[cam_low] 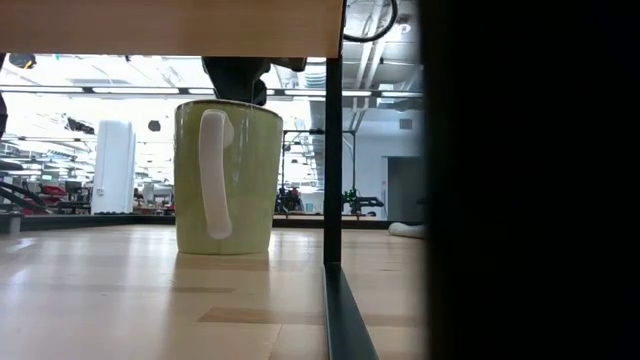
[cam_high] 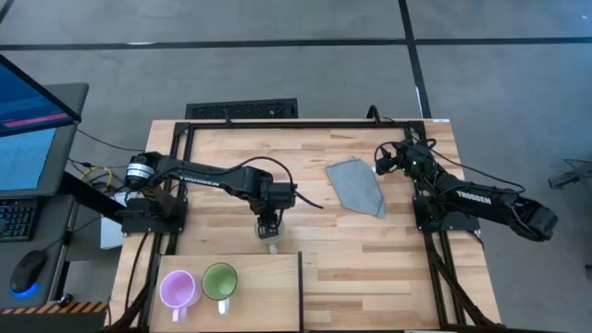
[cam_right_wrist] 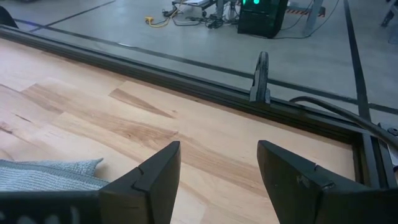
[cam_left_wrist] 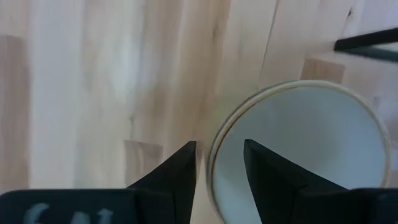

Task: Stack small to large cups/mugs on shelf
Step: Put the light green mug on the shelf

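Observation:
The light purple mug (cam_high: pixel 178 289) and the green mug (cam_high: pixel 220 280) stand side by side on the pale shelf board (cam_high: pixel 268 296) at the table's near edge. The mug under my left gripper also shows upright in the low view (cam_low: pixel 228 175). The cream-white mug (cam_left_wrist: pixel 298 155) is just beyond the shelf's far edge, and it also shows in the high view (cam_high: pixel 274 247). My left gripper (cam_high: pixel 268 225) is above it, part open at its rim. My right gripper (cam_right_wrist: pixel 217 168) is open and empty over the table's far right corner. My left gripper has the white mug's wall at the rim (cam_left_wrist: pixel 214 158) between its two fingers, one finger (cam_left_wrist: pixel 267 177) inside the mug and one (cam_left_wrist: pixel 177 177) outside. The fingers come from above, pointing down. The mug's mouth faces up. Its base is on the table.
A grey folded cloth (cam_high: pixel 357 185) lies on the plank tabletop at the far right of centre, next to my right gripper. The shelf's dark post (cam_low: pixel 333 150) stands to the right of the green mug. A dark frame (cam_high: pixel 305 123) runs along the table's far edge.

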You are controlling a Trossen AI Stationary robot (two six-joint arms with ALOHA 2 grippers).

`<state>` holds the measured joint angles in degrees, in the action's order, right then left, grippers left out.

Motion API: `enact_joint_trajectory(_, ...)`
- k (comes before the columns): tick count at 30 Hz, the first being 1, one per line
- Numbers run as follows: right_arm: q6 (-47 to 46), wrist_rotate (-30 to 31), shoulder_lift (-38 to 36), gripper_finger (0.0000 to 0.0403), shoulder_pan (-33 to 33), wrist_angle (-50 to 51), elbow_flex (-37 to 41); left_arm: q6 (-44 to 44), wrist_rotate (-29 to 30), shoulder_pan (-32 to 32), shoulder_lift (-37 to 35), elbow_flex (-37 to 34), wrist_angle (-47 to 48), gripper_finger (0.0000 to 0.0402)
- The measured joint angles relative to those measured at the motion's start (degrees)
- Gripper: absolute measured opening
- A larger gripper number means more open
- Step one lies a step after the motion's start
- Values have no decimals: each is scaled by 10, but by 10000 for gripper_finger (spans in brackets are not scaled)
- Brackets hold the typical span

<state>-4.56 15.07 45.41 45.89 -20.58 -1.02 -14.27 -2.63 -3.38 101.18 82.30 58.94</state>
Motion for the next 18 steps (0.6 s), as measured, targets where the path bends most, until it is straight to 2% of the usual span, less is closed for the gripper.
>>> enact_joint_trajectory(13,0,0,0,235,0,0,0,33,-61,24,22,0,-6,123)
enact_joint_trajectory(18,0,0,0,235,0,0,0,35,-66,26,24,0,-6,123)
